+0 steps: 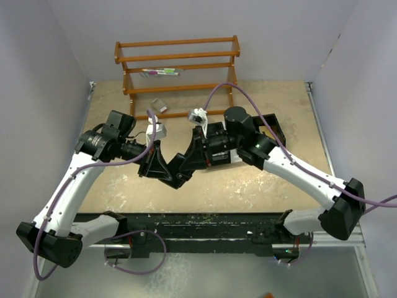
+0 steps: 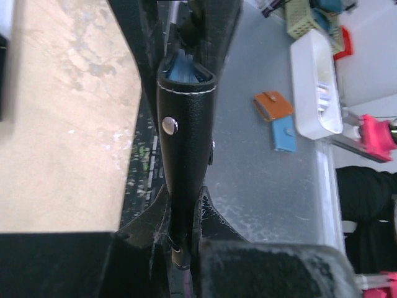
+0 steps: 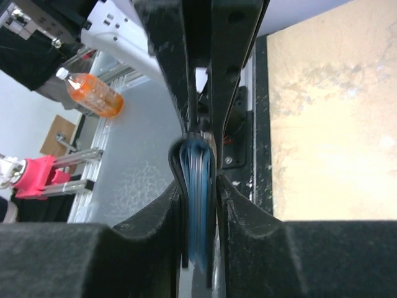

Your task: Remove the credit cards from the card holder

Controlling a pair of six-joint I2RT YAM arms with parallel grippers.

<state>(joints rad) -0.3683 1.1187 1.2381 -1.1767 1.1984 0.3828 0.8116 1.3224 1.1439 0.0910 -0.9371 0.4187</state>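
Card holder (image 2: 186, 124), gripped at one end, above desk (image 1: 279, 180).
Left claw (image 2: 183, 208) clamped on near end, right claw (image 3: 198, 189) opening around opposite blue-lined end; long axis claw to claw; credit cards not discernible.

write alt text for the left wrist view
A black leather card holder, seen edge-on, is clamped in the left gripper, blue lining showing at its top and a silver snap on its side. Tan table on the left; grey surface on the right with an orange wallet and a blue wallet.
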